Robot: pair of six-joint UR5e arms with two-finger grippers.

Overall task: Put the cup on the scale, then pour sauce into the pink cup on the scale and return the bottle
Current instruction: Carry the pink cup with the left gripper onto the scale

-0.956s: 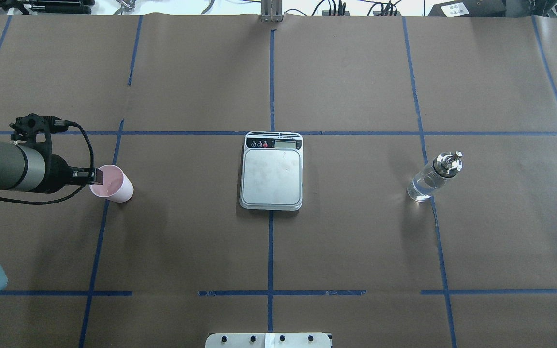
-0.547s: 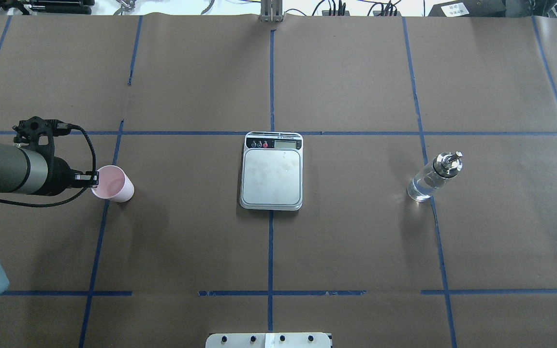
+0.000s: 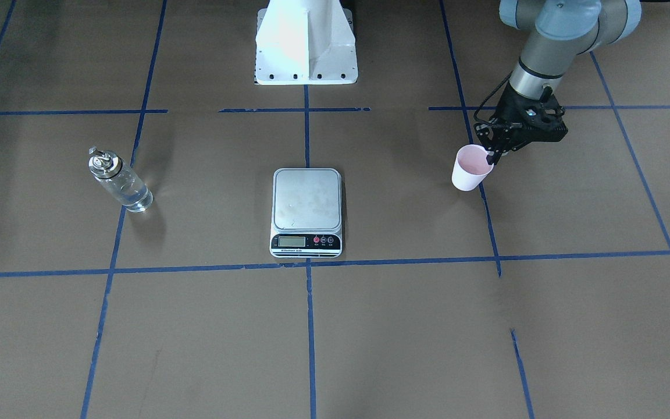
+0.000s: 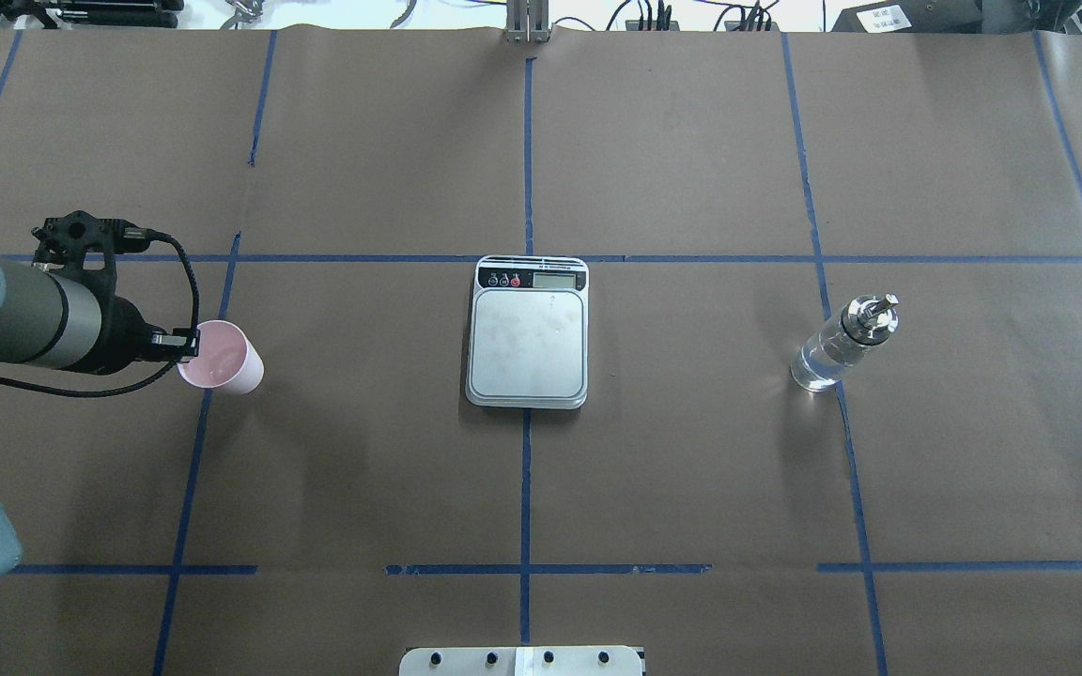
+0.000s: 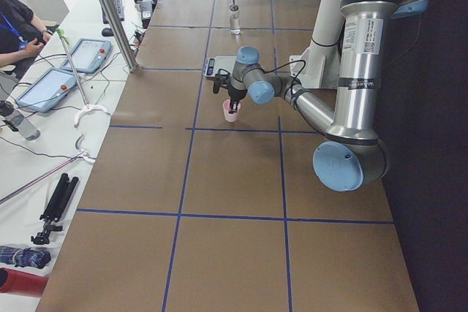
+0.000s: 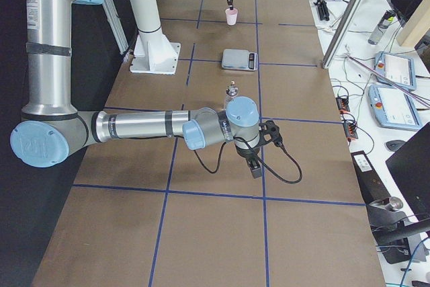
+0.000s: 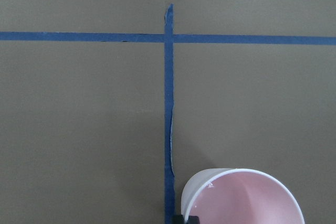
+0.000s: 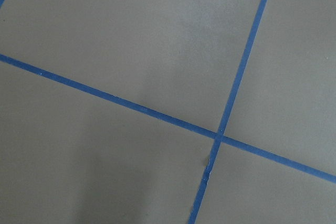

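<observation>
The left gripper (image 4: 189, 344) pinches the near rim of the cup (image 4: 224, 357), fingers drawn together on its wall. The cup is on the left of the table (image 4: 363, 469), beside a blue tape line (image 4: 192, 451) and well apart from the scale (image 4: 528, 343). Bare paper lies between them. The bottle (image 4: 840, 345) stands far right. The right gripper (image 6: 255, 166) hangs low over the table; I cannot tell whether it is open.
</observation>
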